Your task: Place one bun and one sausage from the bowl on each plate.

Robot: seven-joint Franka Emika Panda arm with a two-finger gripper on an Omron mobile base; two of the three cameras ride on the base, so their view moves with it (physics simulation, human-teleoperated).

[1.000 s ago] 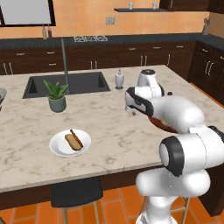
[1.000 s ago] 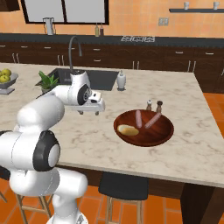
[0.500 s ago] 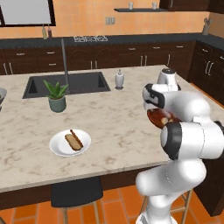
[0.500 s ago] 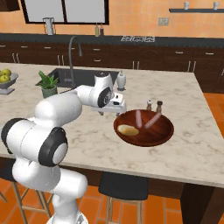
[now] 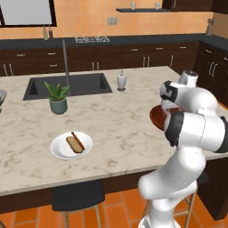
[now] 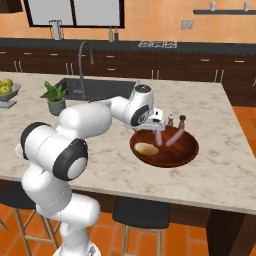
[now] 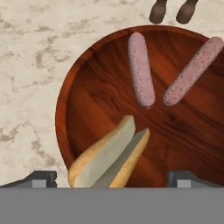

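Note:
The reddish-brown bowl (image 7: pixel 94 87) lies right under my gripper (image 7: pixel 113 178), whose two fingertips stand wide apart at the near rim with nothing between them. In the bowl lie a split bun (image 7: pixel 109 157) and two sausages (image 7: pixel 141 70) (image 7: pixel 192 72). From the right base view the gripper (image 6: pixel 156 122) hovers over the bowl's (image 6: pixel 192 150) left rim, with the bun (image 6: pixel 146 148) just below it. The arm covers part of the bowl (image 5: pixel 156 116) in the left base view. A white plate (image 5: pixel 55 149) near the front counter edge carries a bun (image 5: pixel 71 143) and a sausage (image 5: pixel 78 140).
Two dark shakers (image 6: pixel 176 120) stand just behind the bowl. A potted plant (image 5: pixel 58 95), a sink (image 5: pixel 84 84) with a tall faucet and a soap bottle (image 5: pixel 121 81) are farther left. A grey bowl of yellow fruit (image 6: pixel 7 90) sits at the far left.
The arm has swung right across the counter until the hand hangs over the bowl. The gripper stayed open. The plate and its food have not moved.

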